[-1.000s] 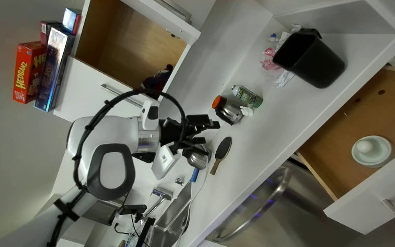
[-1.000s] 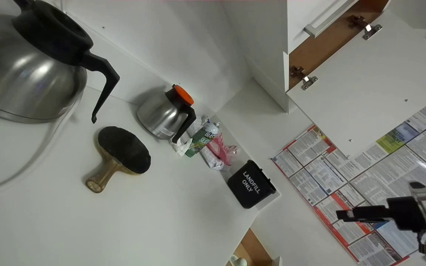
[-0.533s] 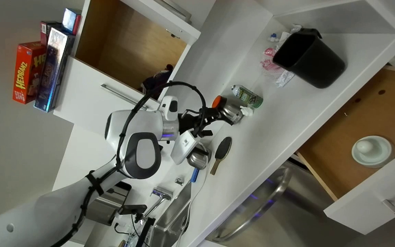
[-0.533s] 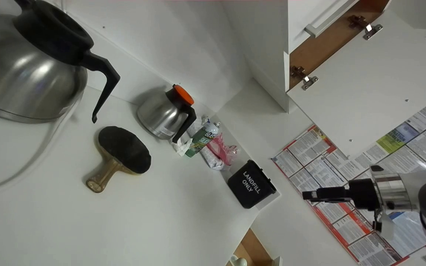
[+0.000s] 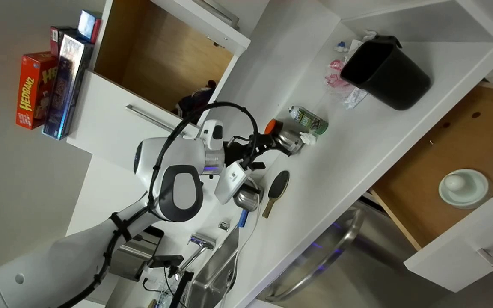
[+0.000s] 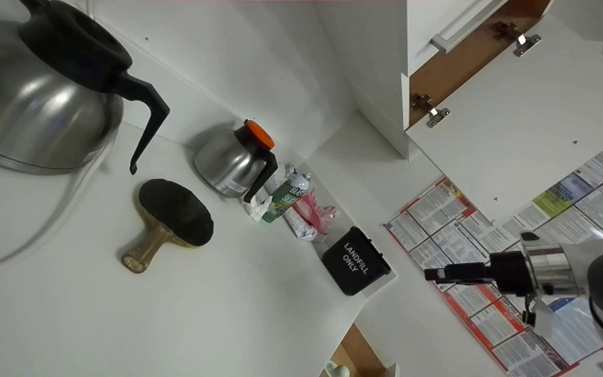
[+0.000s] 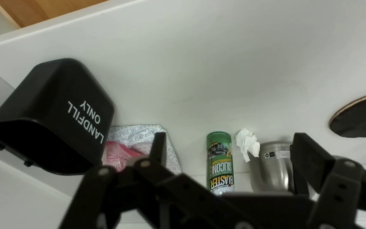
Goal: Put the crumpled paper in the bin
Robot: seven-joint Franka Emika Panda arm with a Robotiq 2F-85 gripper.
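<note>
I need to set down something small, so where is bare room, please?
Widest bare patch: between the bin, the paddle and the counter's front edge. Narrower: between the printed paper and the spray can. Crowded: where the crumpled paper sits by that can and the small jug, and beside the bin, with the pink bag.

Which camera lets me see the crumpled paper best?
The wrist view: there the crumpled paper looks biggest and its folds show clearest. Both exterior views show it as a smaller white wad beside the spray can; in an exterior view, the silver pot's handle overlaps its edge.
</note>
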